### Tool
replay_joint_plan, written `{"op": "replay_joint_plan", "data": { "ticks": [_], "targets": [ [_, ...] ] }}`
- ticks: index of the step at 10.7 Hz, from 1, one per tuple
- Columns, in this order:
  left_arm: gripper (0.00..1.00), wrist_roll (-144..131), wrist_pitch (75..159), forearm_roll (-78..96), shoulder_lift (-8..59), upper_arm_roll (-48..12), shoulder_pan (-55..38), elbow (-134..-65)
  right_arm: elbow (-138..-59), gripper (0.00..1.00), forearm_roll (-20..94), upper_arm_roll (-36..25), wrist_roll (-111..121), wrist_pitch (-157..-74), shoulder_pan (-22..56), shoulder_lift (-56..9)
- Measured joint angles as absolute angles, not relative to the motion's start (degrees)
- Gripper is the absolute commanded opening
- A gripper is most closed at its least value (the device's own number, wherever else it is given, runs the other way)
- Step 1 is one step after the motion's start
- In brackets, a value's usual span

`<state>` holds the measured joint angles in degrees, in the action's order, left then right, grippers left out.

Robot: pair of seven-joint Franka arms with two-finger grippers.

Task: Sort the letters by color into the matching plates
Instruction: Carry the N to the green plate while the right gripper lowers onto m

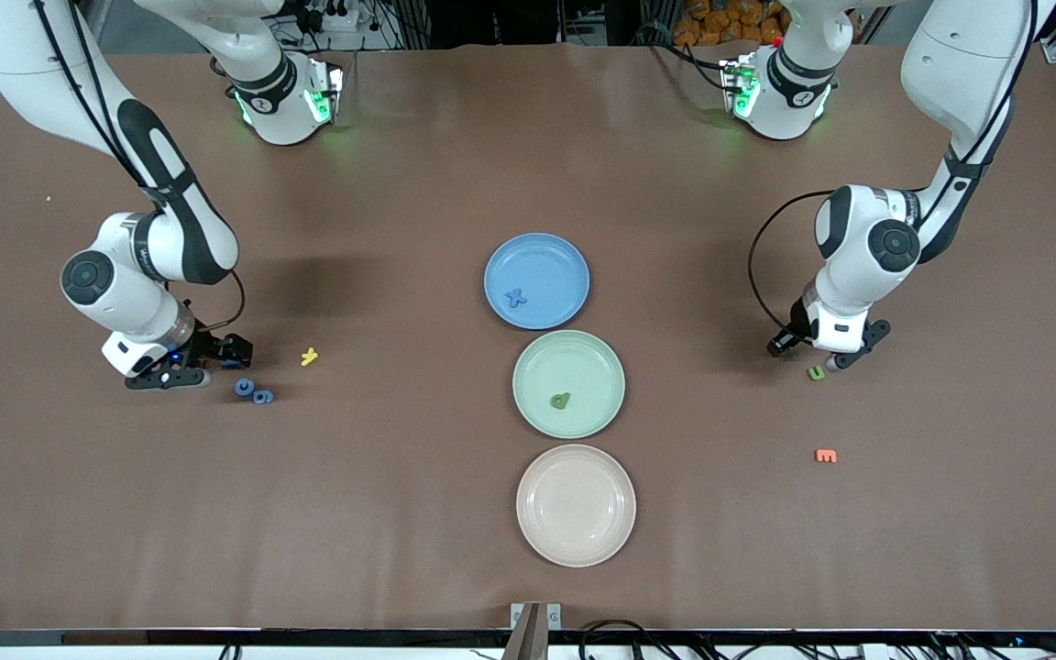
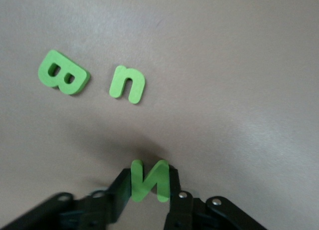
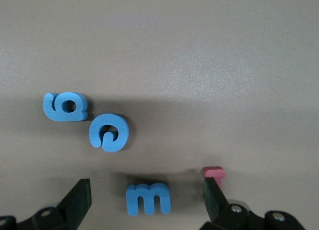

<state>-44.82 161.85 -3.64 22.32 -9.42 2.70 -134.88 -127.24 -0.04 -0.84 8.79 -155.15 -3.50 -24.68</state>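
Left gripper (image 2: 149, 182) clamped green N (image 2: 148, 180) on tabletop (image 1: 400, 513), toward left arm's end from green plate (image 1: 528, 403). Right gripper (image 3: 144, 200) spread wide around blue m (image 3: 147, 198). Other letters around.

three plates (image 1: 537, 252) in a row (blue, mint, cream); green n (image 2: 148, 180) pinched flat, blue m (image 3: 148, 198) flat.

the left arm reaches down at its end of the table, wrist bent, left gripper (image 2: 149, 187) low at the surface with fingers (image 2: 119, 192) pinched together. the right arm bends down likewise at its end, right gripper (image 3: 147, 200) low, jaws spread wide.
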Motion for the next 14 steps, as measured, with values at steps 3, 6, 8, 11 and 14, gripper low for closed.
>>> {"op": "replay_joint_plan", "data": {
  "ticks": [3,6,8,11,14],
  "targets": [
    [0.0,-43.72,161.2,-3.64,22.04,-9.44,2.51,-134.76,-127.27,1.0,-0.04,-0.66,8.8,-155.46,-3.51,-24.99],
    [0.0,-42.91,154.69,-3.64,22.07,-9.53,2.34,-131.95,-127.56,0.95,-0.04,-0.56,8.8,-156.14,-3.51,-25.05],
    [0.0,-41.28,147.38,-3.64,22.01,-9.87,2.06,-127.38,-128.23,0.95,-0.04,-0.51,8.84,-156.92,-3.51,-25.09],
    [0.0,-40.07,133.13,-3.64,21.74,-12.73,1.32,-116.93,-129.63,0.89,-0.04,-0.43,8.86,-158.1,-3.51,-25.13],
    [0.0,-40.05,130.31,-3.64,21.76,-15.92,-0.84,-112.96,-130.34,0.83,-0.04,-0.32,8.88,-159.05,-3.51,-25.13]
  ]
}}
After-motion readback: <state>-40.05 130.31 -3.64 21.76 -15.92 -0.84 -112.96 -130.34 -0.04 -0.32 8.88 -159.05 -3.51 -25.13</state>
